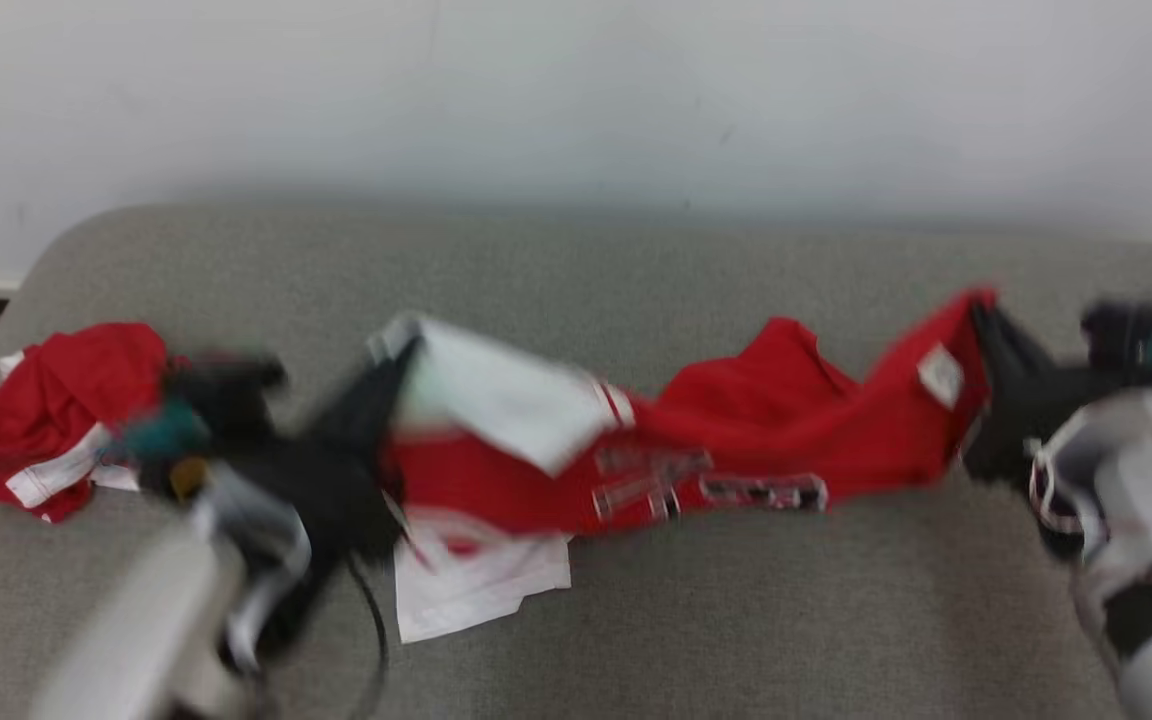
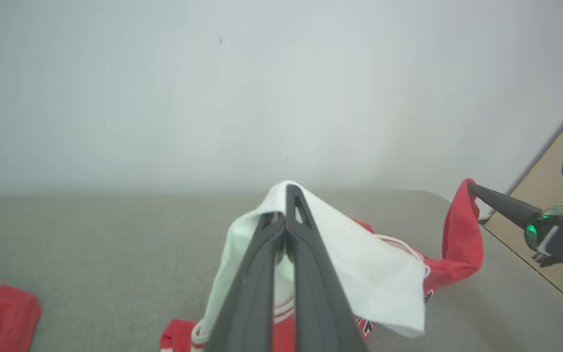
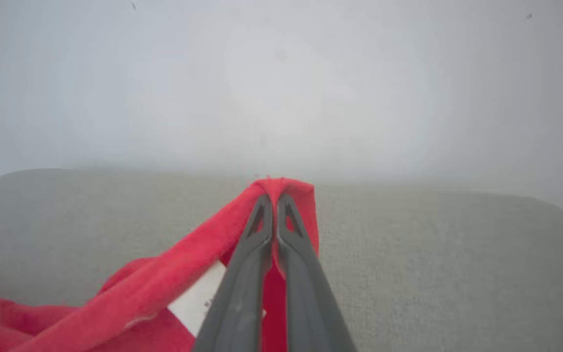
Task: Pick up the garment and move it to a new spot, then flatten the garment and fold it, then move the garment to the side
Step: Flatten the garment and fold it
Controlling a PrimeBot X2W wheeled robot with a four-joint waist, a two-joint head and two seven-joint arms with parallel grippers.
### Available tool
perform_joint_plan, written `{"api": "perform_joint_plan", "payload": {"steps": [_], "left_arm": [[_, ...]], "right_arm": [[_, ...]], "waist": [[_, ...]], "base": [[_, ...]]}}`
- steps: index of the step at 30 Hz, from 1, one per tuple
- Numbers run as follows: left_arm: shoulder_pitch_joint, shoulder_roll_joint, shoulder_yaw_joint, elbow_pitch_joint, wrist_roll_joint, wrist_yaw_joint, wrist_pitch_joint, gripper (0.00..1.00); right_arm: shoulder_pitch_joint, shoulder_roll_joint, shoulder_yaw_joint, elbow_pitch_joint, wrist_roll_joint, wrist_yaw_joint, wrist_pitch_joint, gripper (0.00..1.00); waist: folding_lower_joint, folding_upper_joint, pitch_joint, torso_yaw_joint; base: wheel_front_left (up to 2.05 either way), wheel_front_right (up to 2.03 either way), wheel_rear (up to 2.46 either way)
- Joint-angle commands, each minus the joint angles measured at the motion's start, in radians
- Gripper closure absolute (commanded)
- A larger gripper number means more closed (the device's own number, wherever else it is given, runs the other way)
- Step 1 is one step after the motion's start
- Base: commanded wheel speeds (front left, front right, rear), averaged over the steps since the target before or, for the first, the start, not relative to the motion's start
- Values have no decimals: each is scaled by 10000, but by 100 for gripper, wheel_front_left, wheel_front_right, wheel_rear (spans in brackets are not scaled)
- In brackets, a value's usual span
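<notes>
- While each end of the cloth needs its own anchor for carrying and spreading, the left hand (image 2: 285,205) is pinching a white fold of the garment (image 1: 736,440), fingers pressed together on the fabric.
- At the opposite end, the right hand (image 3: 274,200) is clamping a red edge in the same way.
- Between them the garment is sagging in a loose band, with a white flap seemingly touching the grey bench (image 1: 636,270). Holding the two ends apart is probably meant to stretch it flat.
- Near the left arm, a second red bundle (image 1: 56,420) is lying at the bench's left end, not gripped.
</notes>
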Motion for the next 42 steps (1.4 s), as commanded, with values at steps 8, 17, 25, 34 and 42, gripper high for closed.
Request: {"api": "perform_joint_plan", "payload": {"steps": [8,17,25,34,42], "left_arm": [[-6771,674,690,2056,279,-319,1309,100],[-12505,567,558,4863,1159,-422,1134,100],[-14984,-340,-318,6603,1450,-515,-407,100],[-13661,57,-1707,6576,50,-494,-1333,100],[-10582,774,-1910,5859,-1435,-496,-2375,100]], "right_arm": [[-5362,-86,669,383,1175,11,1928,100],[-9825,60,701,1711,958,11,1904,100],[-11627,-105,963,2993,215,11,730,100],[-10501,-514,1767,3481,851,11,53,100],[-8070,-773,2632,2966,2100,11,-443,100]], "waist": [[-1,-1,3064,-617],[-1,-1,4143,-1174],[-1,-1,4075,-1362],[-1,-1,4098,-1644],[-1,-1,3495,-1764]], "base": [[0,0,0],[0,0,0],[0,0,0],[0,0,0],[0,0,0]]}}
